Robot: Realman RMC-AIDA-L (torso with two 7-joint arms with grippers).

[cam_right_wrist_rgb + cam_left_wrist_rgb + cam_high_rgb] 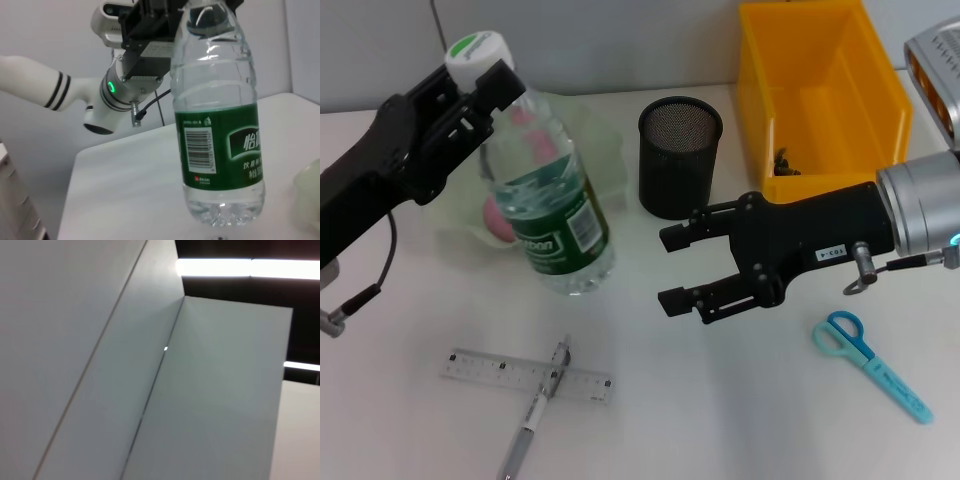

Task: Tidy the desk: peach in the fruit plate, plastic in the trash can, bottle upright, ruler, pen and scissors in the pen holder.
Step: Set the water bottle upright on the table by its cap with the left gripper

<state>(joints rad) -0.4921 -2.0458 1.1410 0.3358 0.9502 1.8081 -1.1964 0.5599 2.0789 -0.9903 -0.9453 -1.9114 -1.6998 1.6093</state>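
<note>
Standing the bottle [552, 200] upright is the step in hand: past one ruler [527, 375], one pen [535, 412] and one pair of scissors [870, 362] lying nearest on the counter [720, 400], the left pincer [480, 85] clamps its neck, base well off the counter. Next it needs lowering flat before release. The right pincer [682, 268] hangs open and empty beside it; farther back are one pen holder [679, 155], one fruit plate [605, 150] with the peach [500, 222], one trash can [820, 95].

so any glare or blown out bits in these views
Left wrist view: a ceiling light strip is blown out white, only wall panels. Right wrist view: highlights on the clear bottle, label readable. Head view: even light, soft shadow under the right hand.
</note>
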